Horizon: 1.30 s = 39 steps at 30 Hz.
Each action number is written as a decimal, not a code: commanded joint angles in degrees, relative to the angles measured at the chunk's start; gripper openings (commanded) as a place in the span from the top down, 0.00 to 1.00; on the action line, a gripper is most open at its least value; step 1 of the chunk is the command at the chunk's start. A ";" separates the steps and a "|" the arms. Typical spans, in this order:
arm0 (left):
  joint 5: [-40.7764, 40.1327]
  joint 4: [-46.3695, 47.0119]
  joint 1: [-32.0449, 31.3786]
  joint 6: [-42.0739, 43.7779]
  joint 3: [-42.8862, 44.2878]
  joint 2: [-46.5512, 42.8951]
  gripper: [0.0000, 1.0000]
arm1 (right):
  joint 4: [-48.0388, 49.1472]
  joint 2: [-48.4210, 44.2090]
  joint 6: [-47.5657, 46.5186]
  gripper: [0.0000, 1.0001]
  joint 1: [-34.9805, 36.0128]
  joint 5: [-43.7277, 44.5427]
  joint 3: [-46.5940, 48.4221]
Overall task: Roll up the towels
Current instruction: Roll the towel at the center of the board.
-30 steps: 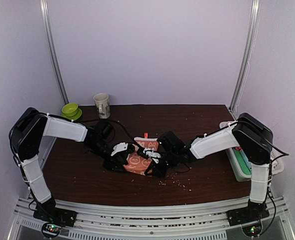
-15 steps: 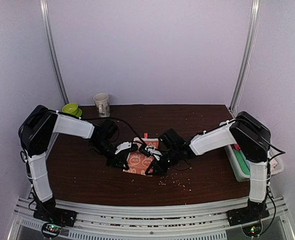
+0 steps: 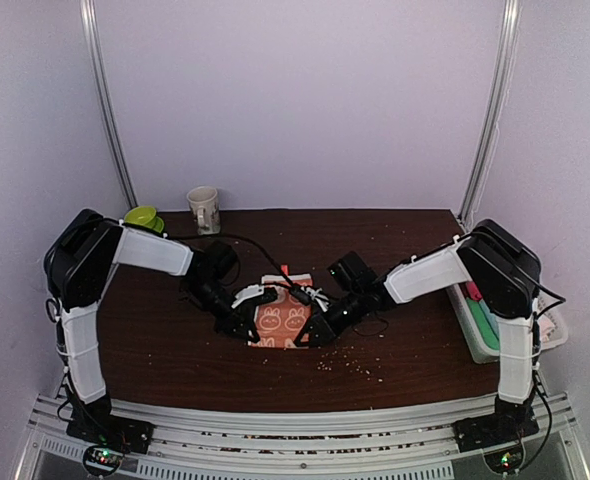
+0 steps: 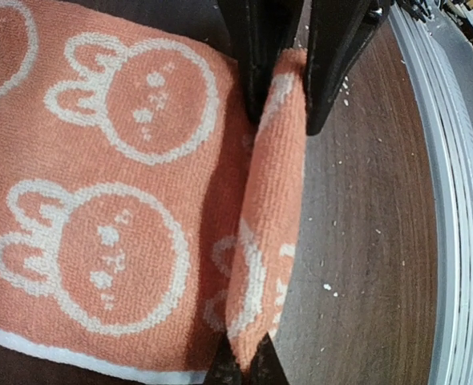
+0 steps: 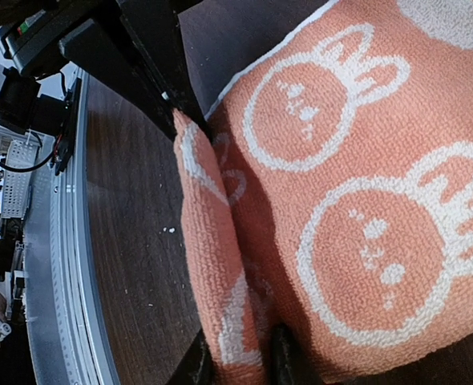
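Observation:
An orange-peach towel [image 3: 283,316] with white bunny faces lies flat on the dark table [image 3: 405,250], between my two grippers. Its near edge is raised into a narrow fold [image 4: 268,200]. My left gripper [image 4: 240,365] is shut on one end of that fold [image 5: 212,241], its fingertips nearly meeting. At the other end, my right gripper [image 5: 240,361] has a finger on each side, and the cloth fills the gap. From above, the left gripper [image 3: 245,327] is at the towel's near left corner and the right gripper [image 3: 315,333] at its near right corner.
A mug [image 3: 203,210] and a green bowl [image 3: 142,217] stand at the back left. A white tray [image 3: 463,318] holding a green item [image 3: 486,327] sits at the right edge. Crumbs [image 3: 350,365] dot the table toward the metal rail [image 3: 295,415].
My left gripper has closed on the towel's near edge. Both grippers are still at that edge, and the towel lies much as before. The right fingers stand slightly wider than before.

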 commanded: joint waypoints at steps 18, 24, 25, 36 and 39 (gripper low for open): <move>-3.77 -2.92 1.84 -1.03 1.83 3.60 1.00 | 1.69 3.10 7.16 0.94 -3.13 -1.85 -2.65; -5.89 -1.77 1.79 -1.08 1.07 -0.21 0.74 | 1.82 3.36 8.44 0.97 -3.62 -1.72 -2.95; -6.36 -1.33 1.89 -1.20 0.81 -1.26 0.70 | 1.92 3.44 8.57 0.97 -3.66 -1.91 -2.95; -12.49 5.31 1.92 -0.01 -1.97 -12.42 0.52 | 1.61 3.93 9.07 0.97 -3.67 -2.86 -1.94; -10.65 8.15 1.35 2.21 -3.25 -15.02 0.53 | 1.12 4.22 8.87 0.97 -3.67 -2.86 -1.43</move>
